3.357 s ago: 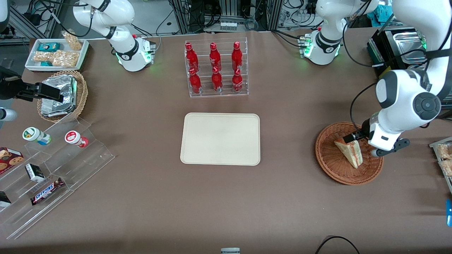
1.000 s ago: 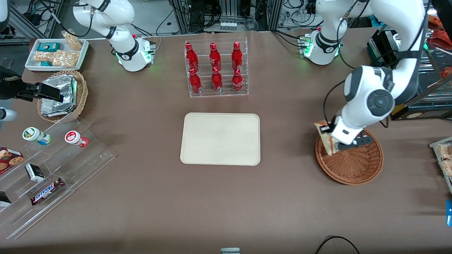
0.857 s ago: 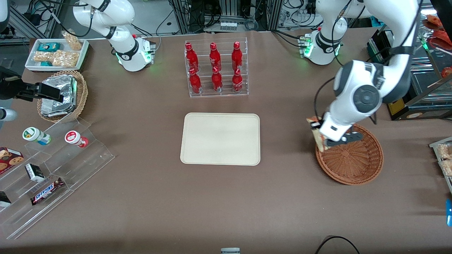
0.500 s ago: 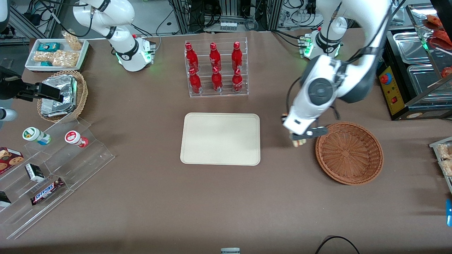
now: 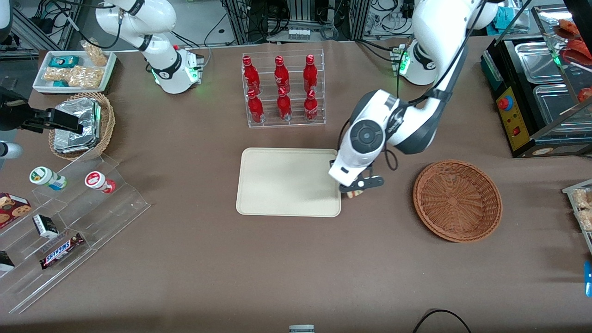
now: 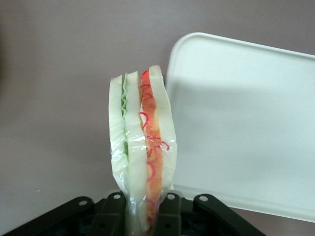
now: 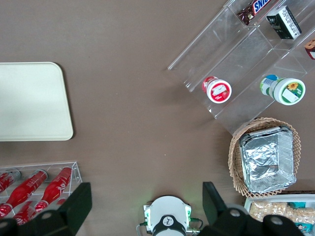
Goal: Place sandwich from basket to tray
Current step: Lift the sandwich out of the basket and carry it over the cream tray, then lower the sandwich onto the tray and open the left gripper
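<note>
White bread shows in the left wrist view, where the sandwich (image 6: 142,147) stands on edge between the fingers (image 6: 170,211), its green and orange-red layers facing the camera and its lower end clamped between the two black pads. The gripper (image 5: 354,190) holds it in the air just beside the tray's (image 5: 277,185) edge that faces the working arm's end of the table, over the brown table (image 5: 277,268) surface rather than over the tray itself. In the front view only a small bit of the sandwich (image 5: 354,194) peeks out below the arm's white wrist.

The tray lies flat in the middle of the table with nothing on it. The basket (image 5: 457,201) sits well apart from it toward the working arm's end, and nothing lies in its reddish-brown weave.

Farther from the front camera than the tray stands a clear rack of red bottles (image 5: 282,90). Toward the parked arm's end are a tan wicker basket with foil packets (image 5: 78,125), a white tray of snacks (image 5: 74,70) and a clear stepped shelf (image 5: 69,222) carrying small cups and chocolate bars.
</note>
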